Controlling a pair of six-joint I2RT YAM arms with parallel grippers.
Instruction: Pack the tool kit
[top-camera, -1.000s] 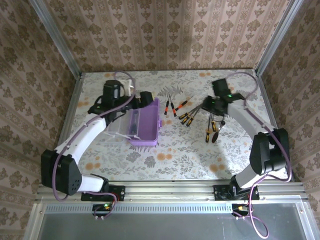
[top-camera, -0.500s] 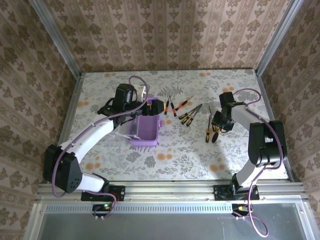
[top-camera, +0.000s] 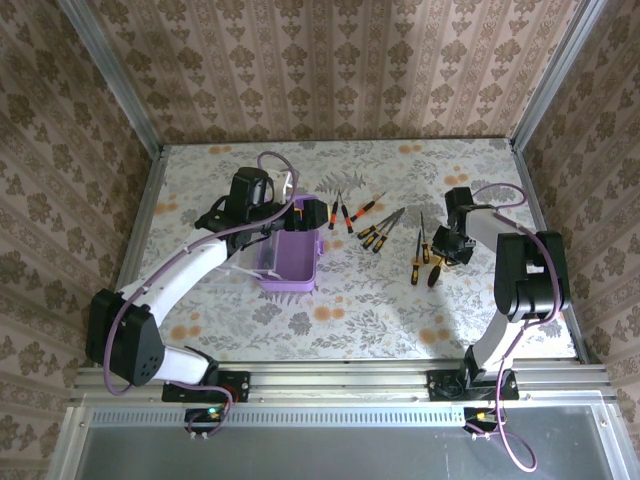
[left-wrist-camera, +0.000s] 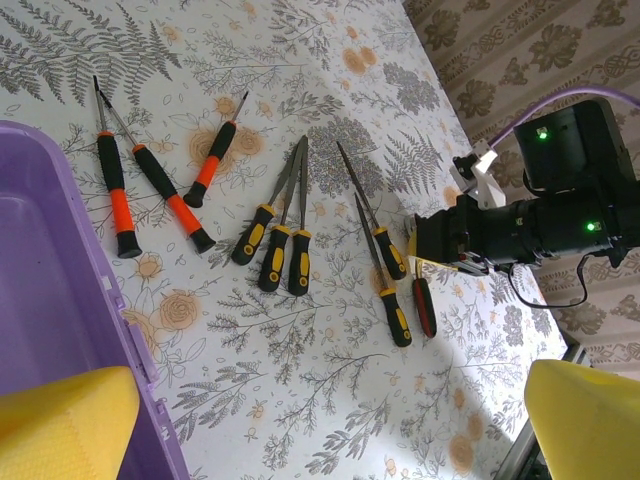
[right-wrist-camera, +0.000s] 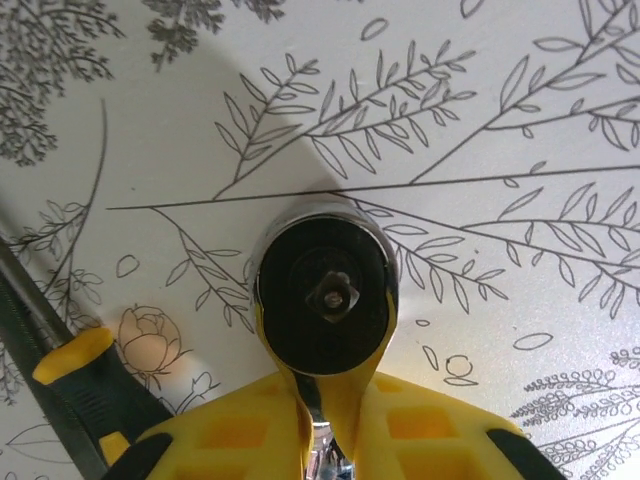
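Nearby, screwdrivers (left-wrist-camera: 272, 258) lie beside the purple case (left-wrist-camera: 50, 280).

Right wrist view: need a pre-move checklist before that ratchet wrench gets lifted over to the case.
1. Right gripper closed on ratchet wrench: ok.
2. Neighbouring yellow-black handle clear of the fingers: cannot tell.
3. Case open: ok.
4. Drop path into case free: probably not ok, left gripper hangs over it.
5. Left gripper open and empty: ok.
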